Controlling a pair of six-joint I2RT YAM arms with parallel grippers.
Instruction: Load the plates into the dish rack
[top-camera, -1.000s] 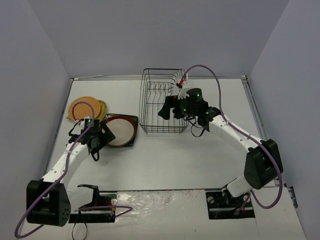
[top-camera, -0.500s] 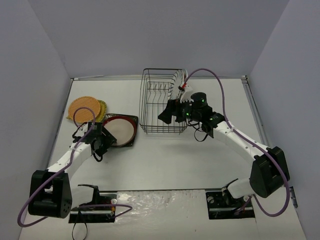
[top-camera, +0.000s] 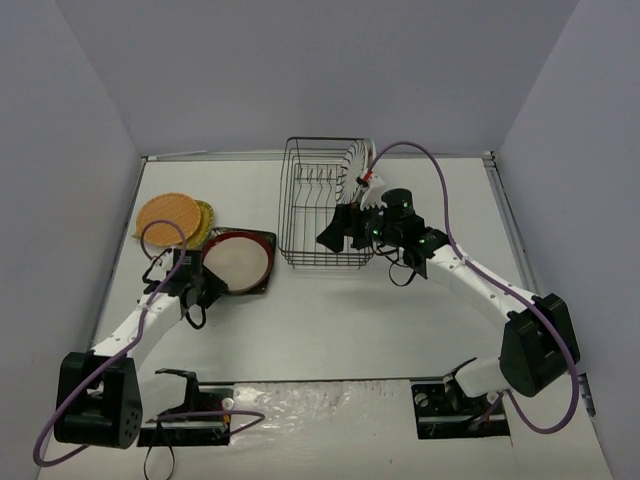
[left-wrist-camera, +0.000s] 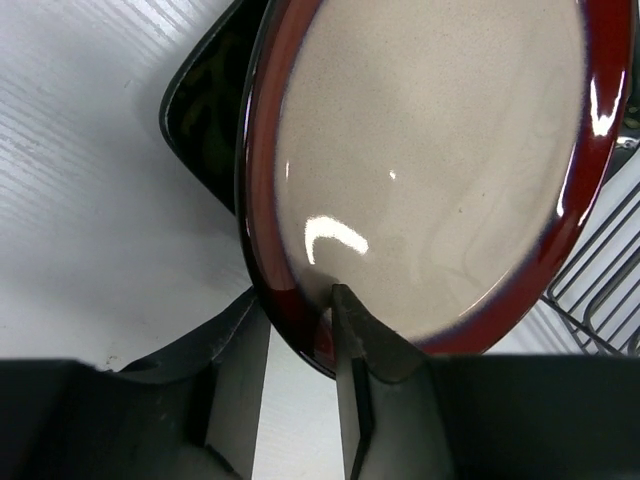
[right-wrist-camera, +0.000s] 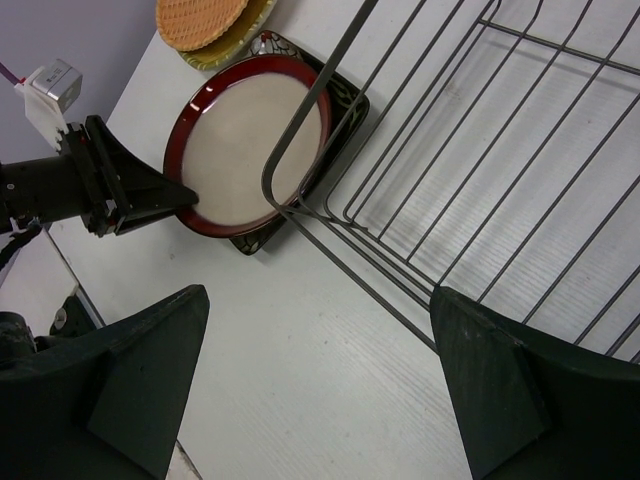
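The red-rimmed cream plate (top-camera: 238, 262) (left-wrist-camera: 430, 170) (right-wrist-camera: 250, 140) lies on the dark square plate (top-camera: 268, 240) (left-wrist-camera: 205, 110), left of the dish rack (top-camera: 320, 200) (right-wrist-camera: 320, 88). My left gripper (top-camera: 206, 279) (left-wrist-camera: 295, 300) is shut on this plate's near-left rim, with one finger on top and one underneath. The orange plate (top-camera: 167, 213) (right-wrist-camera: 200, 20) rests on the yellow-green plate (top-camera: 207, 215) at the far left. A white plate (top-camera: 358, 168) stands upright at the rack's right end. My right gripper (top-camera: 333, 230) (right-wrist-camera: 318, 293) hangs open over the rack's near right corner, holding nothing.
The rack's wire wall stands just right of the stacked plates. The right arm's purple cable (top-camera: 430, 170) arcs over the rack's right side. Grey walls close in the table on three sides.
The left jaws have closed onto the red-rimmed plate's rim. The right gripper has stayed open and drifted slightly toward the near side near the rack.
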